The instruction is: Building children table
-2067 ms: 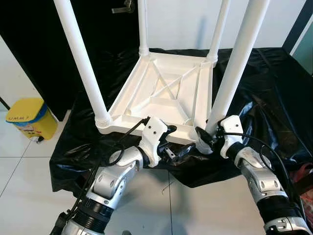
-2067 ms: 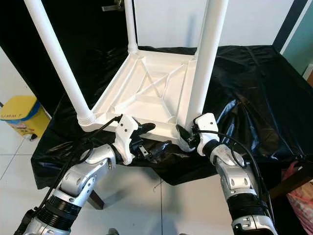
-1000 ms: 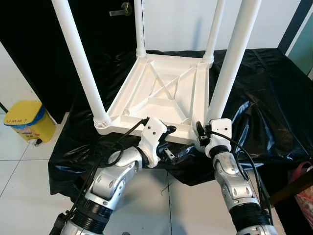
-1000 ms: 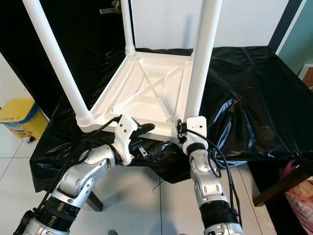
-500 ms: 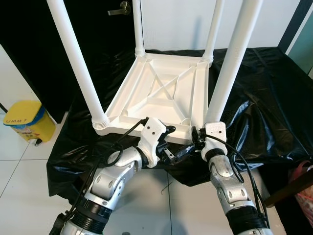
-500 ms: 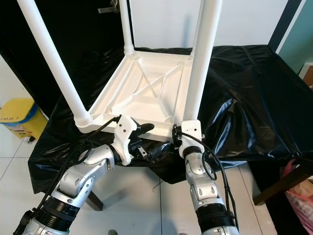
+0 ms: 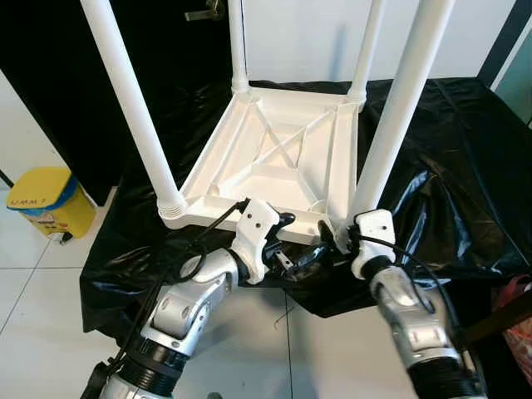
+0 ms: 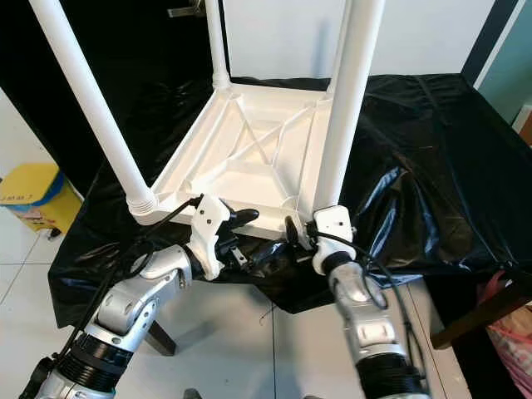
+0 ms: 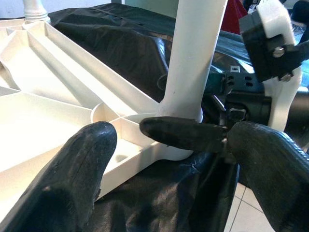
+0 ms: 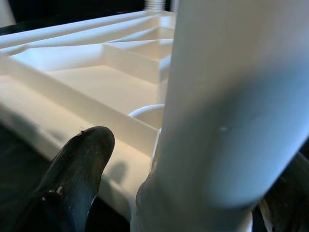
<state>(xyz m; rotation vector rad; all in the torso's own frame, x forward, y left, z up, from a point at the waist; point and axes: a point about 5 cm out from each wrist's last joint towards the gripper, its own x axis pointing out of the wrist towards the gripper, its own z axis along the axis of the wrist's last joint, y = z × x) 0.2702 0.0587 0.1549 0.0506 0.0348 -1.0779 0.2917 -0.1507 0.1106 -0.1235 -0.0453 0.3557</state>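
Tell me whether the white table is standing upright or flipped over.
Flipped over: the white table lies top-down on the black sheet, its ribbed underside up and legs pointing upward.

Bright even light; glare on black cover (image 7: 449, 141); right wrist view soft-focused.

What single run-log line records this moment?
table: upside down, four legs up | right gripper: around near-right leg base | left gripper: open at near edge

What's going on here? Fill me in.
The robot is assembling a white table, which lies upside down on a black sheet with four legs pointing up. The right gripper is at the base of the near right leg, fingers either side of it. The left gripper sits open at the table's near edge.
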